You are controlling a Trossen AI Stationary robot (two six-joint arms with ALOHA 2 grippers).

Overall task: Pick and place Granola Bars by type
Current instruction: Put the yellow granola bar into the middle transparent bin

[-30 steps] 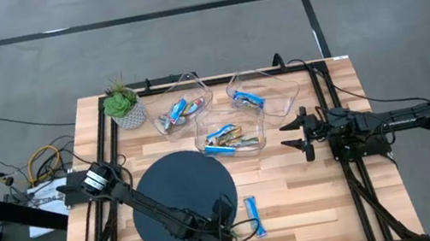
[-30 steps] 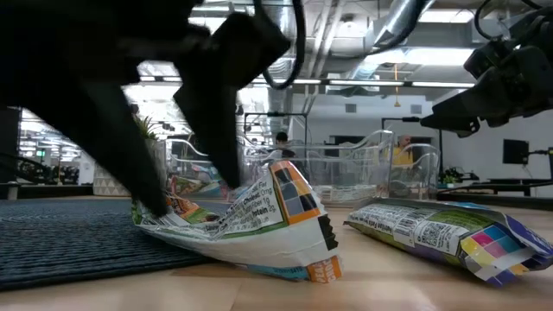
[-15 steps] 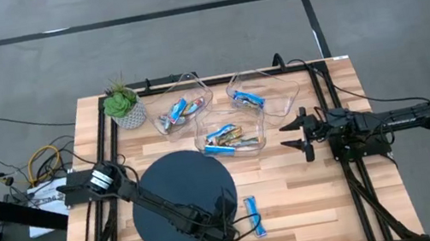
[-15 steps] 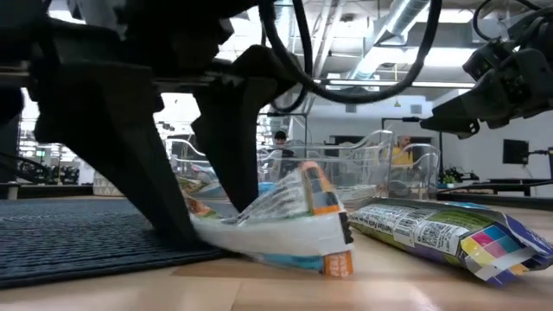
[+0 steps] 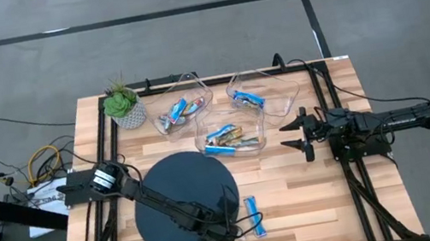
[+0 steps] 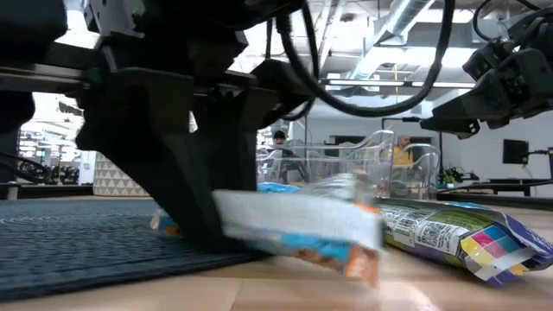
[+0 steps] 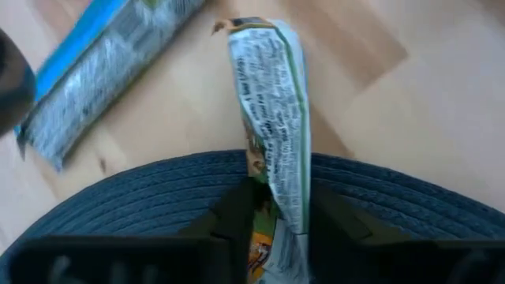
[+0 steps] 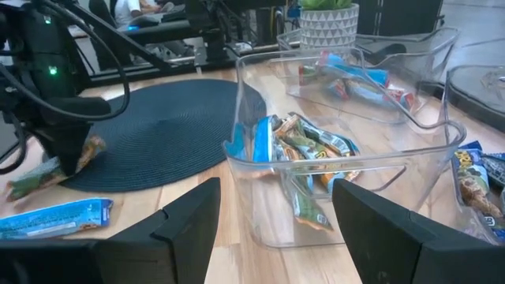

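My left gripper (image 5: 226, 233) stands at the near right edge of the round dark mat (image 5: 177, 197), shut on a white-and-green Granola Bar (image 7: 274, 134). The same bar shows blurred in the low view (image 6: 298, 226). A blue Granola Bar (image 5: 253, 210) lies flat on the wood just to the right of it (image 7: 99, 75). More Granola Bars lie in three clear bins (image 5: 181, 110) (image 5: 260, 96) (image 5: 233, 138) at the far middle. My right gripper (image 5: 294, 136) hangs open over the table's right side, touching nothing. My left gripper pinches the white-and-green bar between its two fingers (image 7: 237, 217), near the bar's end over the mat (image 7: 278, 211). The fingers slant down from above. The bar runs on away from them, its far end (image 7: 254, 33) out over the wood. Whether it is clear of the table cannot be told.
A potted plant (image 5: 123, 106) stands at the far left corner. A black frame rail (image 5: 354, 176) runs along the table's right side. Bare wood (image 5: 306, 201) lies to the right of the blue bar.
My left gripper has sunk a little and its fingers have closed in on the white-and-green bar. The bar lay humped with one end on the mat; it has been nudged toward the right and is now flatter and about level.
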